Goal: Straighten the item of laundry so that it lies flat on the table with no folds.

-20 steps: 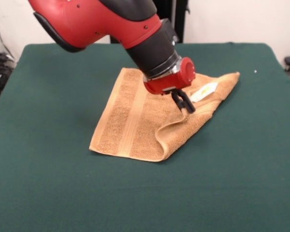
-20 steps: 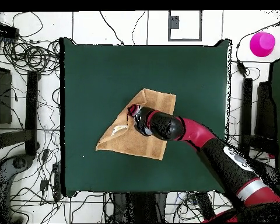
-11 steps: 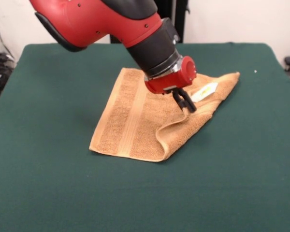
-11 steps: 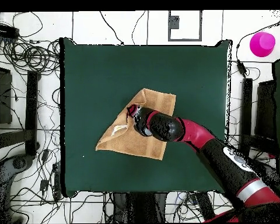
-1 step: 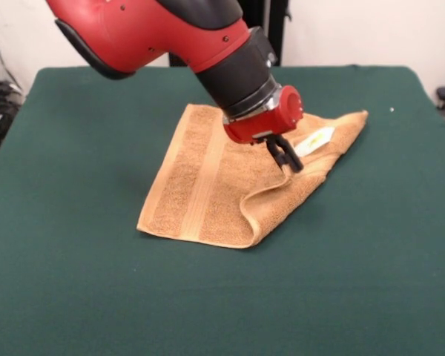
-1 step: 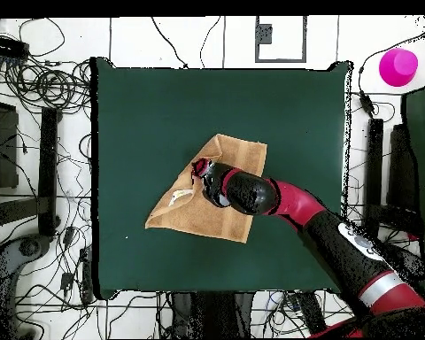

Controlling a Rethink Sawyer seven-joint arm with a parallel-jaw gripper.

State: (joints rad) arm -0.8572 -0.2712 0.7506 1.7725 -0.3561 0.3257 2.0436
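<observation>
Golden-tan towel (image 5: 230, 178) lies near the middle of the green table (image 5: 74, 282), not flat: one side is doubled over, leaving a rounded fold edge just below the gripper (image 5: 288, 157) in the front view. That view shows the black fingers (image 5: 282, 152) drawn close together with their tips down at the raised fold, but whether they actually pinch cloth cannot be told. Just beyond the gripper, toward the towel's pointed corner, a small white label (image 5: 313, 141) rests on the upper layer. On the gripper's other side, a flat woven band (image 5: 208, 174) runs across the single-layer part of the towel.

From overhead, the towel (image 6: 203, 208) reads as a kite-like shape, with the red and black arm (image 6: 278, 199) lying across it and hiding the fingers altogether; only the red wrist end (image 6: 200, 168) shows at the fold. The label (image 6: 176, 198) appears as a pale streak beside it. A pink cup-like object (image 6: 398, 67) stands off the table, well apart from the gripper.
</observation>
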